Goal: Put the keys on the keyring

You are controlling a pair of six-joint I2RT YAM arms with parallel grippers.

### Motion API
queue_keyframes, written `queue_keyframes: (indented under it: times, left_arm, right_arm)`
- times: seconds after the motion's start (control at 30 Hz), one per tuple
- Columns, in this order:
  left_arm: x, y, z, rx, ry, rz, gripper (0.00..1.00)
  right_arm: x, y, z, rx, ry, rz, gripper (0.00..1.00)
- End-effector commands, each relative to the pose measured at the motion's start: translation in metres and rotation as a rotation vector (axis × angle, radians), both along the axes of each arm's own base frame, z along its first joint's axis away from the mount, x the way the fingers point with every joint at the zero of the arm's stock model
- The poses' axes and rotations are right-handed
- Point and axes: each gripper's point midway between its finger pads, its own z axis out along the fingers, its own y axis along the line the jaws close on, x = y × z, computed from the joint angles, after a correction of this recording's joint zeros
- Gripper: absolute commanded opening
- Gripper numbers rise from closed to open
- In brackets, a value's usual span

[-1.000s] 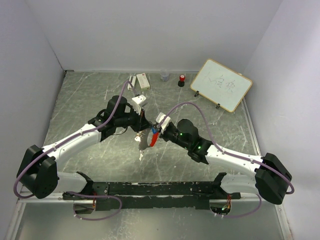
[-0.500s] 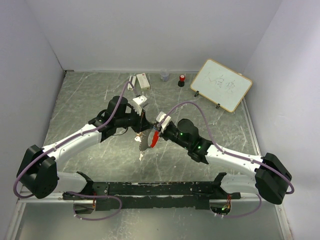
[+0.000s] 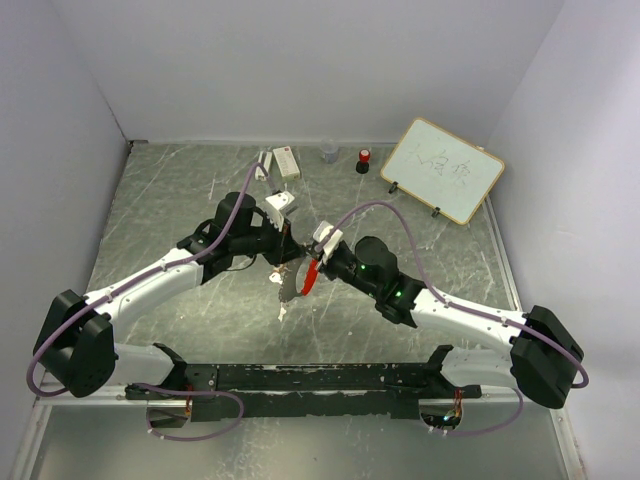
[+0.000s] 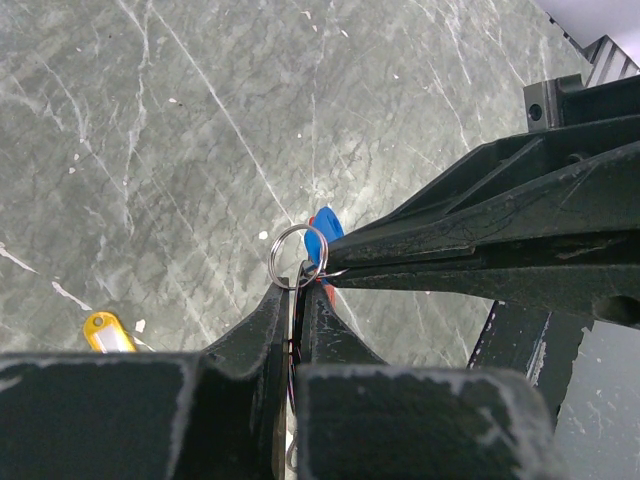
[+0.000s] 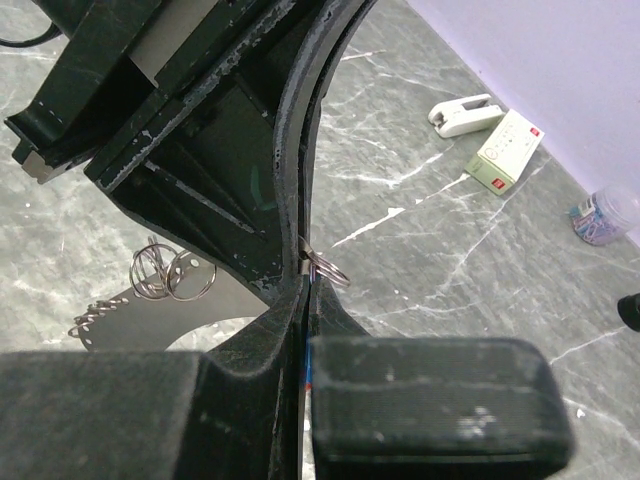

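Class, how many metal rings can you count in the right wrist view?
3. The keyring sits where the left gripper and right gripper meet; two loose rings overlap on the table. Others may be hidden.

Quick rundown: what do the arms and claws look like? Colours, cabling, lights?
Left arm and right arm: white links, bulky black joint housings, a purple cable looping along each. Left claw and right claw: slim black fingers, paint scuffed and chipped. Green lights glow on the right arm's black forward section.
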Motion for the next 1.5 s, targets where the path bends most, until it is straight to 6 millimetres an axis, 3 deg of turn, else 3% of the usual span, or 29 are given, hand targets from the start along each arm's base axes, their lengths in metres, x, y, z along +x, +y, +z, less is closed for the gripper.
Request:
queue_keyframes:
  times: [0.0,1.07,1.47]
  left_arm:
    - [-0.002,-0.007,0.022,-0.042,-0.051,-0.024,0.07]
    - [-0.001,0.001,0.028,-0.047,-0.087,0.009,0.07]
    - [0.001,0.002,0.014,-0.016,-0.066,0.019,0.07]
  right_arm:
    - [0.004,0.004,0.017,0.050,-0.005,-0.019,0.00]
    - [0.021,-0.018,0.016,0.069,0.024,-0.146,0.00]
    - [0.026,-0.027,0.028,0.023,-0.037,-0.167,0.00]
